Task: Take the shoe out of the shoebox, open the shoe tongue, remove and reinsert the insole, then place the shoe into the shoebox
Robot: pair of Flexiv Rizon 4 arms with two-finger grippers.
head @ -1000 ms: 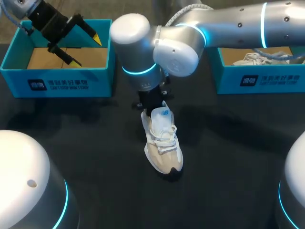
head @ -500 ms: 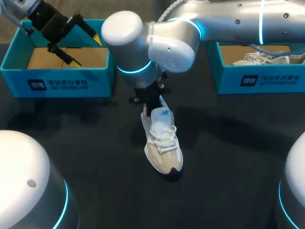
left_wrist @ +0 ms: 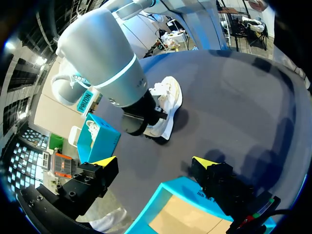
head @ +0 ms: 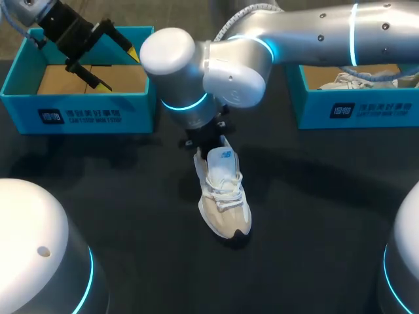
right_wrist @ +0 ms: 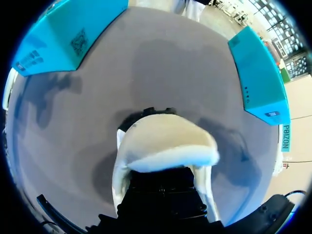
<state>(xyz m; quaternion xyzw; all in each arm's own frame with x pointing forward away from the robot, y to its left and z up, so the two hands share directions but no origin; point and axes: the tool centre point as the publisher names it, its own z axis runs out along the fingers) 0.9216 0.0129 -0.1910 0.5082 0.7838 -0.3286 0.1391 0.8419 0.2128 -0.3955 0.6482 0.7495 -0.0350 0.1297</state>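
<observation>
Well, nearest on the black table [head: 314, 222] stands a cream and white sneaker [head: 224, 196], upright on its sole. Its dark toe points toward the near edge, its white laces are tied across the middle, and its heel faces away. Just behind it the right arm [head: 314, 29] comes in from the right side and reaches past the middle. The right gripper [head: 206, 140] is down at the heel and collar of the sneaker, under the big grey wrist. From its own camera the shoe's opening fills the view around the black gripper body, and I cannot tell whether it has hold of the shoe. Farther back on the left sits a teal shoebox [head: 85, 114] with a bare cardboard floor. The left gripper [head: 118, 69] hangs over it with its fingers spread wide and nothing between them. Back on the right sits a second teal shoebox [head: 353, 108] with another pale shoe [head: 350, 80] lying inside it, well apart from the sneaker on the table.
</observation>
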